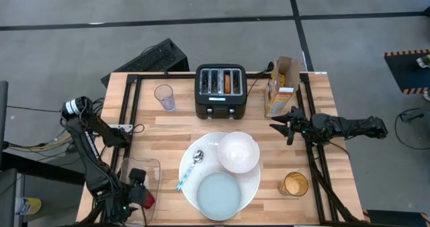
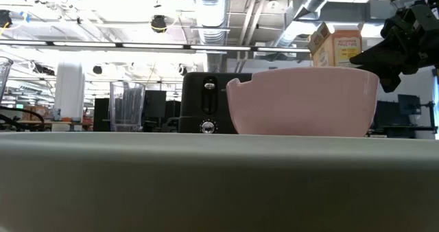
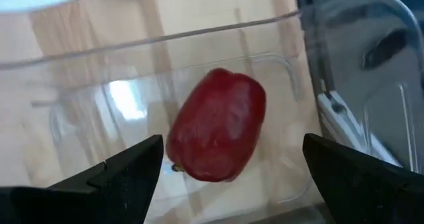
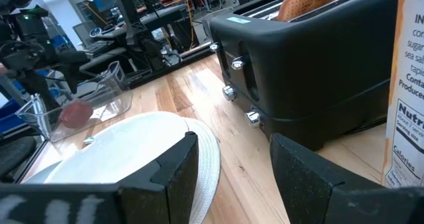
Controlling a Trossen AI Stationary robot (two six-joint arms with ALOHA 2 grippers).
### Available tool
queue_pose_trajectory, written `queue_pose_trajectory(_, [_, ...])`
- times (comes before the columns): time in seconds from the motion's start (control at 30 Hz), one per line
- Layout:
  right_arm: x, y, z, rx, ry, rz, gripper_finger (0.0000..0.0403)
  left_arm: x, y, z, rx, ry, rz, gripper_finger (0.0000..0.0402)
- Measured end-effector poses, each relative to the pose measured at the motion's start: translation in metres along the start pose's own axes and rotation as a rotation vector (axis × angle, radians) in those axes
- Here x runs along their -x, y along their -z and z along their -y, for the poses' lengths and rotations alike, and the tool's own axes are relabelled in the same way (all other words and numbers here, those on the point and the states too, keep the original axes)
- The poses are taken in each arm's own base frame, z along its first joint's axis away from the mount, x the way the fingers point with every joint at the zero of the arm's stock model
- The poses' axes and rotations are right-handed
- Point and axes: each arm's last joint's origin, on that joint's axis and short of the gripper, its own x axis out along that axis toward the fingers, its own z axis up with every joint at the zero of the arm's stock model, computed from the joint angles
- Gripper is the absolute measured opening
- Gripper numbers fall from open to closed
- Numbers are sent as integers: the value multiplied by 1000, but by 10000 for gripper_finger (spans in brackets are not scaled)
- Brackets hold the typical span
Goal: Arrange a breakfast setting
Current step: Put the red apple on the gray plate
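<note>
With bowl (image 1: 238,151) and spoon (image 1: 190,167) already plated, the open left gripper (image 3: 228,177) is straddling the apple (image 3: 217,124) — bagel (image 1: 227,83) still in the toaster — right gripper (image 1: 282,127) idling open near the table's right edge.

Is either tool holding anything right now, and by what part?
Nothing is held. The left tool is open around the apple in its clear tub; the right tool is empty beside the toaster.

On my desk (image 1: 168,129) I counted two plates: one large round white plate (image 1: 252,183) and one small pale-blue plate (image 1: 218,193). There was one white bowl (image 1: 238,151), one blue-handled metal spoon (image 1: 190,168), one small red apple (image 3: 217,126) in one clear container (image 1: 140,176), one black toaster (image 1: 220,91) holding one toasted bagel (image 1: 228,81), one cereal box (image 1: 281,86), one empty glass (image 1: 164,97) and one empty amber glass.
</note>
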Motion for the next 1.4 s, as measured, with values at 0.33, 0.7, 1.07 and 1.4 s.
queue_pose_trajectory(0.33, [0, 0, 0, 0, 0, 0, 208, -20, 5, -10, -49, 3, -22, 348])
queue_pose_trajectory(0.7, [0, 0, 0, 0, 0, 0, 208, -38, 10, -14, -49, 74, -18, 348])
queue_pose_trajectory(1.07, [0, 0, 0, 0, 0, 0, 208, -52, 16, -19, -34, 108, -8, 348])
queue_pose_trajectory(1.4, [0, 0, 0, 0, 0, 0, 208, -55, 17, -20, -30, 114, 0, 348])
